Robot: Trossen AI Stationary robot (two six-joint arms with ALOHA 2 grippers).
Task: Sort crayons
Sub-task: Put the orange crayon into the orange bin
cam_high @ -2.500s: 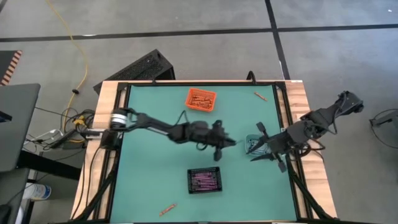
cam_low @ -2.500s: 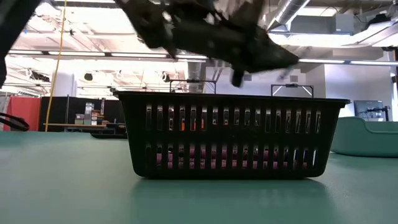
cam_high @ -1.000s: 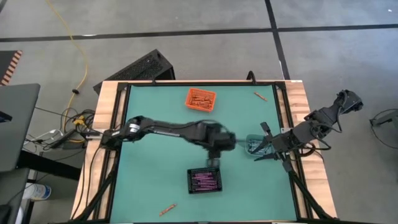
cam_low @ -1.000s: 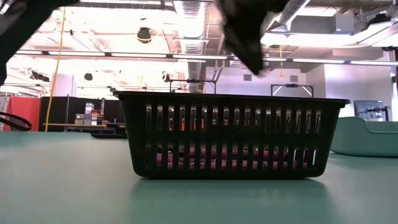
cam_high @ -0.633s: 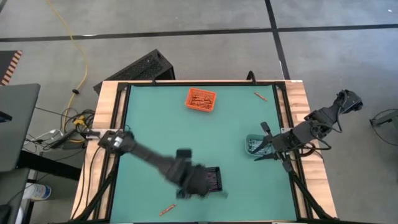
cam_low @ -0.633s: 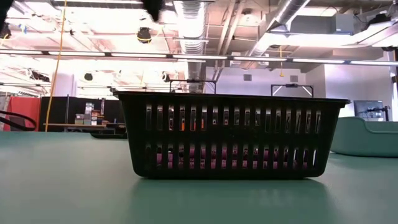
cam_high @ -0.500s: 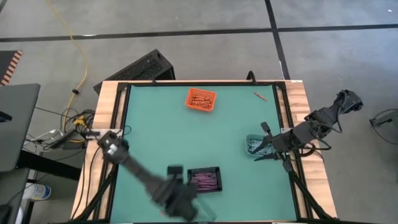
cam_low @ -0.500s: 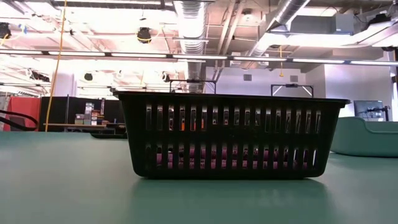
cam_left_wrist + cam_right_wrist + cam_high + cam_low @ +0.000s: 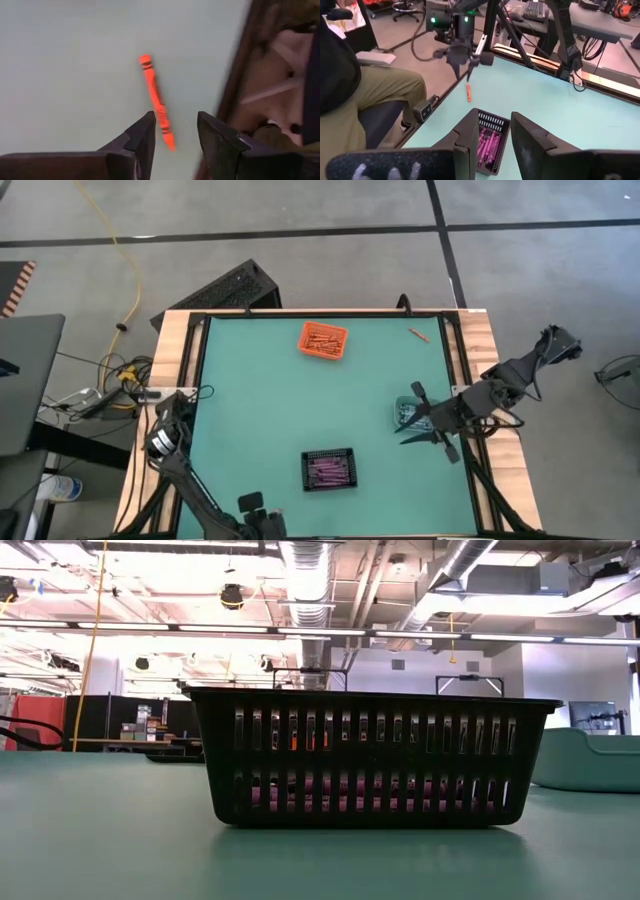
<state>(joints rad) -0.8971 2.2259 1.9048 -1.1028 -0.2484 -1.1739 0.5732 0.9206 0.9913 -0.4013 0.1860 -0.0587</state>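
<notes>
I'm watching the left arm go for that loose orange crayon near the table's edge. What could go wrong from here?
1. The orange crayon lies close to the table's wooden edge; a nudge from the open left gripper could roll it off.
2. It lies aslant between the fingers, so a pinch may catch only its tip.

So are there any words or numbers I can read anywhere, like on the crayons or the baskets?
No, nothing here can be read.
The orange crayon under the left gripper has black bands on its wrap, but no letters show.
The black bin, the orange bin and the teal bin show no labels.
The purple crayons are too small to show any print.
</notes>
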